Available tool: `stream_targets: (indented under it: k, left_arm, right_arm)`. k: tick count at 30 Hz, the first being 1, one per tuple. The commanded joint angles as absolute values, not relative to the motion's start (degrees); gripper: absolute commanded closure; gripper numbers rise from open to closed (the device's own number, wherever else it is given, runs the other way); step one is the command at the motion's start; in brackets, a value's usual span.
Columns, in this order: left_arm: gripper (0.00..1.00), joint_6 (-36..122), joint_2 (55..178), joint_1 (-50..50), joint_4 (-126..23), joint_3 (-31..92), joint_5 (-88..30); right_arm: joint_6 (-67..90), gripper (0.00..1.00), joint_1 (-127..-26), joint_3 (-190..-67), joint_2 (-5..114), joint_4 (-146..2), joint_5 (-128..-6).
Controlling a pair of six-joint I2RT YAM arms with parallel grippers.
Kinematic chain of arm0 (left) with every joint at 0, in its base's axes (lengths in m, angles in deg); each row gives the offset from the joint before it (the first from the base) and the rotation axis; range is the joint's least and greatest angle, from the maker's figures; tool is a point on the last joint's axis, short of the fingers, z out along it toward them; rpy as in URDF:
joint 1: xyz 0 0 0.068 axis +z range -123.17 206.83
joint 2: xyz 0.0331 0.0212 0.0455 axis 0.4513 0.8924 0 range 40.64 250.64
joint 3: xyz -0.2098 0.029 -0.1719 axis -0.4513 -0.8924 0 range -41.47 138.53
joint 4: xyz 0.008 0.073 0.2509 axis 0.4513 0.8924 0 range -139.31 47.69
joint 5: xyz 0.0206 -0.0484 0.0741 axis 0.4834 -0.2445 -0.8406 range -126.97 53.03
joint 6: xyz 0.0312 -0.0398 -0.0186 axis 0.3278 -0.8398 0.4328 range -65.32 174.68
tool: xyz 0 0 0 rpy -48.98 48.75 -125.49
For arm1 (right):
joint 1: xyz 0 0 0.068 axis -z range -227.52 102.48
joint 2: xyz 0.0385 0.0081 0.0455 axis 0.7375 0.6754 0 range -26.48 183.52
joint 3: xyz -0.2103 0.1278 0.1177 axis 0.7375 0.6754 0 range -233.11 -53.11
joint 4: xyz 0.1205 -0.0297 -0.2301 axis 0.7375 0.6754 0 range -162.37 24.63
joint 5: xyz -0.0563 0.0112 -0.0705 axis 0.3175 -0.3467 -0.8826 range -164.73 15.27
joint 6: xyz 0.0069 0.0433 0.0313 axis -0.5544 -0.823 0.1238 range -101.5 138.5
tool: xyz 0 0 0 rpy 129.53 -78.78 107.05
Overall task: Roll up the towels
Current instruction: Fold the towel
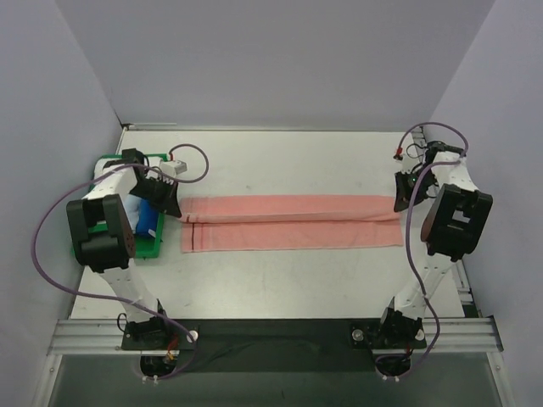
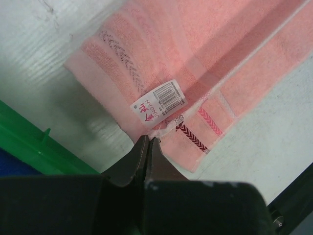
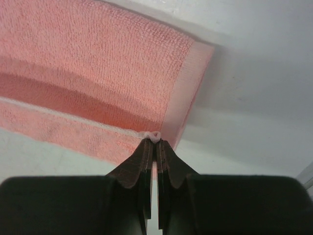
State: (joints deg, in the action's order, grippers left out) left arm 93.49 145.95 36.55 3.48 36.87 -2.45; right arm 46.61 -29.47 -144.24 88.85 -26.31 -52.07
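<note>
Lengthwise fold in hand: salmon towel (image 1: 291, 225) flat on table (image 1: 280, 161), 9 to 3 o'clock, ends pinched by left tool (image 2: 148, 141) and right tool (image 3: 155, 143). Next, likely: release, roll from one end.

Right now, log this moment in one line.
pink towel flat, unrolled; left gripper shut on left end; right gripper shut on right end

- The salmon pink towel (image 1: 288, 223) lies flat on the table (image 1: 280, 275), a long strip folded lengthwise, spanning the gap between the two grippers.
- The left gripper (image 1: 176, 208) sits at one short end, the right gripper (image 1: 400, 203) at the other.
- Just outside the left gripper, a green bin (image 1: 151, 248) holds the light blue towel (image 1: 148, 219), partly hidden by the arm.
</note>
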Motion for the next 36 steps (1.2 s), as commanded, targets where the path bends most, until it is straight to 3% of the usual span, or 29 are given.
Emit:
stream_targets:
  k: [1, 9, 17, 27, 36]
  left_arm:
    - [1.0, 90.72, 150.93, 36.94, 3.07, 37.89, -6.73]
    - [1.0, 85.53, 155.07, 34.92, 1.75, 42.37, -9.81]
    - [1.0, 88.51, 147.79, 34.65, 7.71, 45.19, -8.06]
    - [1.0, 97.92, 138.81, 34.65, 16.43, 35.97, -8.76]
    - [1.0, 95.47, 147.33, 33.86, 9.41, 28.14, -9.63]
  right_arm:
    - [49.52, 1.0, -28.97, -144.95, 91.64, -23.86, -56.18]
    - [48.38, 1.0, -30.55, -147.32, 94.72, -22.89, -58.47]
    - [48.03, 1.0, -30.55, -153.47, 89.64, -18.15, -55.83]
    - [52.86, 1.0, -29.41, -149.27, 88.39, -16.74, -59.43]
    - [53.21, 1.0, -29.41, -143.38, 94.98, -20.6, -60.31]
